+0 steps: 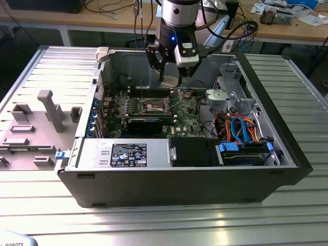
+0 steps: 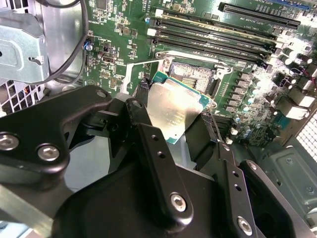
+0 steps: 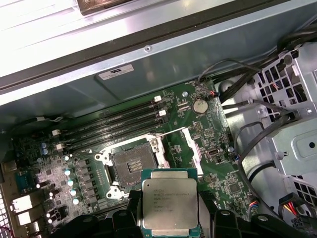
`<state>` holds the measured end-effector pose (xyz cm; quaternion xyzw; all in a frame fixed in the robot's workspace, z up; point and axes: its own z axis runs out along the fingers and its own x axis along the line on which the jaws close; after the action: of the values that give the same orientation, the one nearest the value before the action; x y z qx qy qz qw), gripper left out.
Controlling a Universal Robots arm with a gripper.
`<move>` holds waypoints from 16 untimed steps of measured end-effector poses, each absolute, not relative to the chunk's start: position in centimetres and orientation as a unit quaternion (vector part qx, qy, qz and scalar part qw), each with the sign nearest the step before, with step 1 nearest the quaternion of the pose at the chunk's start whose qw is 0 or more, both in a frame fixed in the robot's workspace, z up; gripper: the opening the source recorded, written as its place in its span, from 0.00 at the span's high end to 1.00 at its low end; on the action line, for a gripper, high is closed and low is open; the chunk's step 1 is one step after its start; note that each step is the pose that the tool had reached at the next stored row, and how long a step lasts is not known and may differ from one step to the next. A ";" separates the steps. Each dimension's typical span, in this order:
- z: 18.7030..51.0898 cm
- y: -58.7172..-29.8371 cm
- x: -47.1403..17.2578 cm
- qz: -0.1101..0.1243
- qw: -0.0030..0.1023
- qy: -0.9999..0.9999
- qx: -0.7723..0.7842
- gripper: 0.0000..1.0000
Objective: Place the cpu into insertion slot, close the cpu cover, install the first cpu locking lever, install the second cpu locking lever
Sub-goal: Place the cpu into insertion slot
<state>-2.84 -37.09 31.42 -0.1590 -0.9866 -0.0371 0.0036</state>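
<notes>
Claw (image 1: 171, 78) hangs over the open computer case (image 1: 179, 184), which sits on a ribbed metal surface (image 1: 154, 225); its two black fingers (image 2: 153, 163) are clamped on opposite edges of the chip (image 3: 169, 201), the silvery top facing the first wrist view; in the second wrist view the chip (image 2: 173, 106) is held tilted, its green edge showing. The chip is up off the green board (image 1: 184, 110), near the socket (image 3: 131, 166) but not in it; the socket's dark centre lies bare; the thin metal cover (image 3: 192, 148) is swung open just beside it. Long black memory slots (image 3: 114, 121) run along the socket's other side.
</notes>
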 end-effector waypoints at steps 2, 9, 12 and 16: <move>31.3 -37.1 -2.8 -0.037 0.003 -0.986 -0.161 0.46; 31.2 -37.1 -2.8 -0.037 0.003 -0.986 -0.162 0.46; 31.1 -37.1 -2.8 -0.037 0.003 -0.986 -0.162 0.46; 31.1 -37.1 -2.8 -0.037 0.003 -0.986 -0.163 0.46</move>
<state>-2.85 -37.09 31.12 -0.1633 -0.9859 -0.0369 0.0034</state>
